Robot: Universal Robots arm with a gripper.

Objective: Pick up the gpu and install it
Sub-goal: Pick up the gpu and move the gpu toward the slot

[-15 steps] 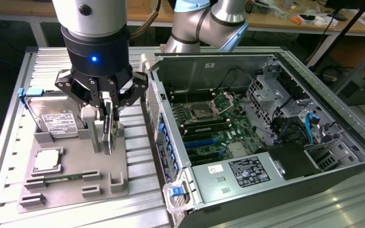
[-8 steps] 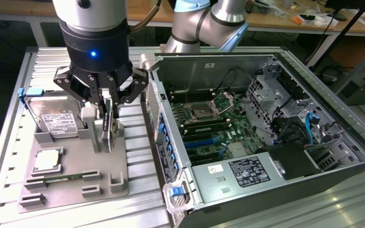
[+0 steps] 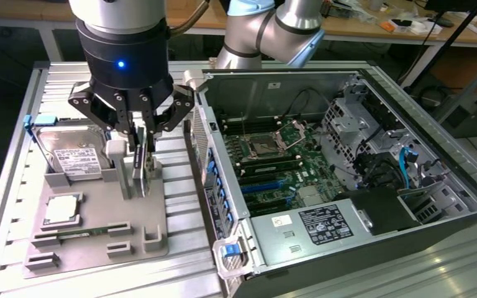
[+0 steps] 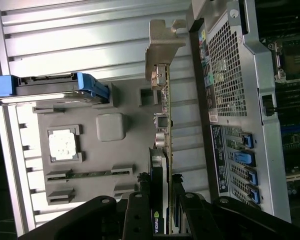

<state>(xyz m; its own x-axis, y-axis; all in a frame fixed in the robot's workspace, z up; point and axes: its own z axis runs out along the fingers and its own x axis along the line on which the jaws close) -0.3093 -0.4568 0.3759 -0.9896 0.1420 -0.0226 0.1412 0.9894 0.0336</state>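
Observation:
The gpu (image 3: 145, 162) stands on edge over the grey fixture tray (image 3: 139, 217), at the exterior view's left of the open computer case (image 3: 322, 167). My gripper (image 3: 143, 139) comes down on it from above and is shut on its upper edge. In the wrist view the gpu (image 4: 163, 130) runs edge-on away from the gripper (image 4: 161, 212), its black cooler block between the fingers and its silver end bracket (image 4: 160, 42) at the far end. Whether the card's lower edge still rests in the tray's holder, I cannot tell.
The tray also holds a silver hard drive (image 3: 72, 152), a CPU (image 3: 63, 210) and a narrow RAM stick (image 3: 81, 234). The case lies open with its motherboard (image 3: 276, 164) exposed; its rear wall (image 4: 230, 100) stands close beside the card. Ribbed metal table (image 3: 181, 267) surrounds everything.

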